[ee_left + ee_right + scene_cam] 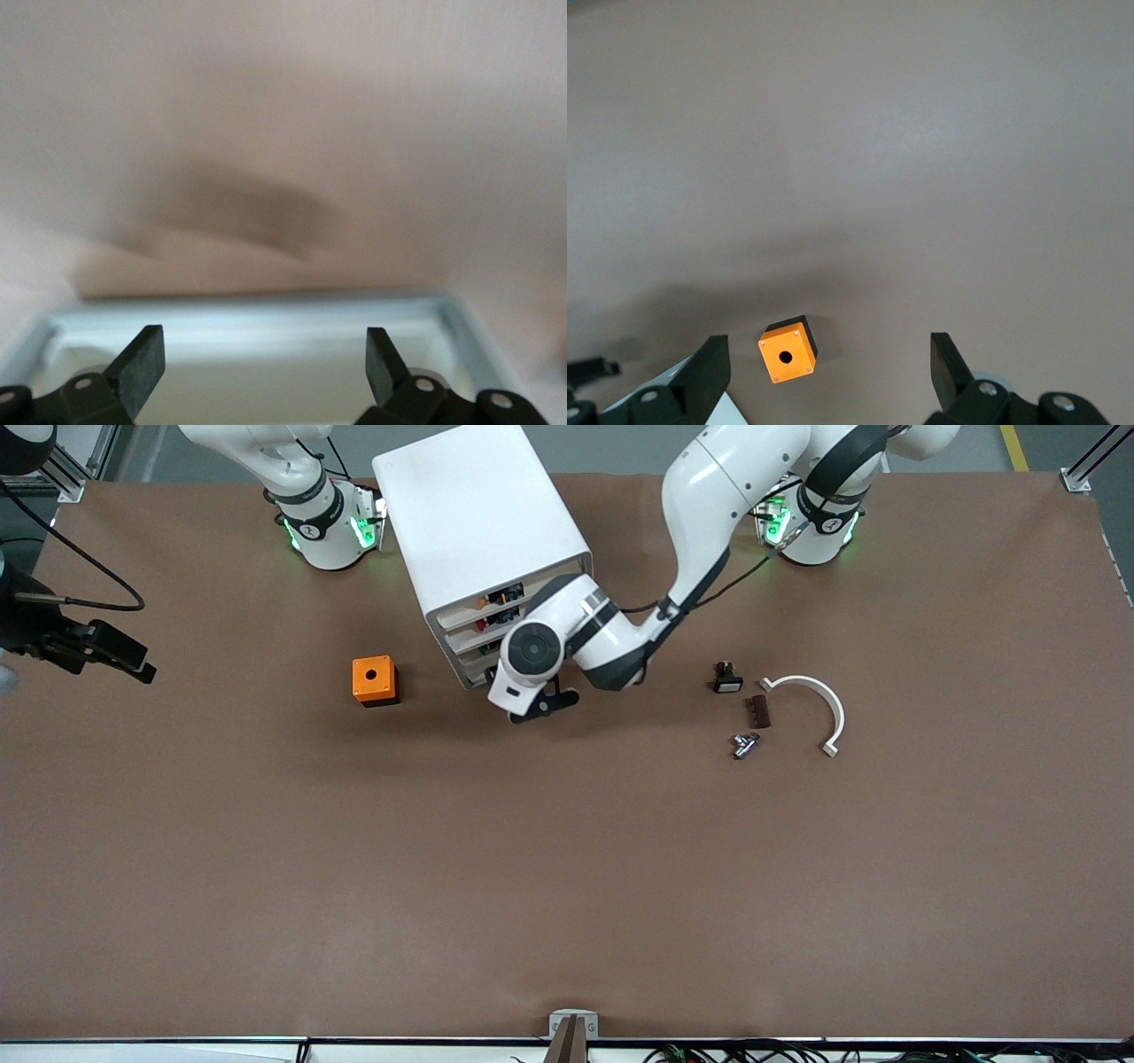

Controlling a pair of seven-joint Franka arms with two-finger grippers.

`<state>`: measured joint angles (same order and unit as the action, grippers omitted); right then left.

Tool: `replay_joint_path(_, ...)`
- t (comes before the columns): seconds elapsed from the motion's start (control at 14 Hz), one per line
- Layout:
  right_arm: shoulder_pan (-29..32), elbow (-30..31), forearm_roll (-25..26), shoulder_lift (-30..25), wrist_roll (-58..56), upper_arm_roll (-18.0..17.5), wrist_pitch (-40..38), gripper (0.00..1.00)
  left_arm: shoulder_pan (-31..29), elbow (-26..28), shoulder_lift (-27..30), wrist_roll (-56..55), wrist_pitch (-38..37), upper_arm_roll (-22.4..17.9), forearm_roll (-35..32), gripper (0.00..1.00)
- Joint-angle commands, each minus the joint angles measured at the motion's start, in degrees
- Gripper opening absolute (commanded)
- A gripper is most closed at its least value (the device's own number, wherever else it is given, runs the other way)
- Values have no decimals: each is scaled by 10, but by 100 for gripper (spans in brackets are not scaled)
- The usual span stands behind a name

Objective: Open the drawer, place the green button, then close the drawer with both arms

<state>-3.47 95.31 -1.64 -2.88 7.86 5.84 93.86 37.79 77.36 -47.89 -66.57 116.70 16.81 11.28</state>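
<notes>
At cabinet [483, 531] front: left gripper [264, 363] spread wide over drawer [257, 354] rim, white tray. Right gripper [830, 365] wide, waiting high w/ orange cube [788, 351] below. Bare table [532, 868] nearer camera; button not identifiable.

orange cube [375, 680], white curved bracket [812, 707], brown block [759, 711]

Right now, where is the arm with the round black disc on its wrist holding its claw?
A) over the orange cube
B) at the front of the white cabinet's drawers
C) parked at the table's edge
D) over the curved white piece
B: the left gripper sits low at the front of the white cabinet, fingers apart, and its wrist view shows a pale tray rim just ahead of them.
</notes>
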Motion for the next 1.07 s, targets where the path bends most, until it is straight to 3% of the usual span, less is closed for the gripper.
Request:
replay_joint_path(0.0,45,8,5,-10,-11,-35,9,100,-79,6,44,8,-17,7,-54,100)
replay_joint_path(0.21,92,8,6,-6,-11,-75,44,100,-148,6,103,9,-57,7,-127,100)
replay_joint_path(0.57,84,5,8,2,-56,-60,53,100,-244,6,202,70,-125,6,-140,100)
replay_joint_path(1.0,86,4,8,1,-73,-61,32,100,-352,6,299,273,-206,5,-141,100)
